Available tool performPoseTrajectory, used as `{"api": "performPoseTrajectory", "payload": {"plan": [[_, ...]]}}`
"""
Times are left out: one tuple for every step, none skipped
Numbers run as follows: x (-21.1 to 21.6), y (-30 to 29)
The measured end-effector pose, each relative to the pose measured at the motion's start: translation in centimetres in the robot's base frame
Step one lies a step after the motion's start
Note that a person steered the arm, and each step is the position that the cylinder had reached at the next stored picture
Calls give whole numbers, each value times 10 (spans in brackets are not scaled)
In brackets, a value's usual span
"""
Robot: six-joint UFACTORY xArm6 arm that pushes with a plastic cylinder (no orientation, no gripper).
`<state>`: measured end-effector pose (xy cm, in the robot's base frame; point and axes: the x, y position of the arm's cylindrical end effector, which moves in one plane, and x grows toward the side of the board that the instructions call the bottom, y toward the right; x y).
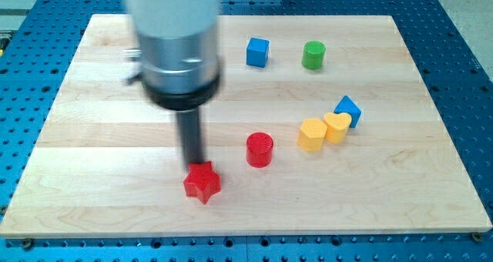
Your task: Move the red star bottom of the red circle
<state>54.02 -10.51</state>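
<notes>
The small red star-shaped block (202, 182) lies flat on the pale wooden board (100, 185), near the view's bottom and a bit left of the middle. It has no long side, since its short points stick out all around, and one point faces the view's bottom. The red round block, a short cylinder (259, 149), stands just up and to the view's right of the star, close by but not touching it. My arm comes down from the view's top as a fat grey and silver tube with a black ring, and the thin dark rod hangs straight down out of it. My tip (194, 166) sits right at the top edge of the red star, and it looks like it is touching the star there. There are no jaws on this arm, only the rod. Further to the view's right, a yellow six-sided block (312, 134), a yellow heart block (337, 126) and a blue block (348, 109) sit bunched together. A blue cube (257, 52) and a green round block (313, 55) sit near the view's top.
</notes>
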Motion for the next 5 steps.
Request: {"api": "performPoseTrajectory", "payload": {"plan": [[37, -10], [38, 40], [29, 42], [24, 38], [9, 38]]}}
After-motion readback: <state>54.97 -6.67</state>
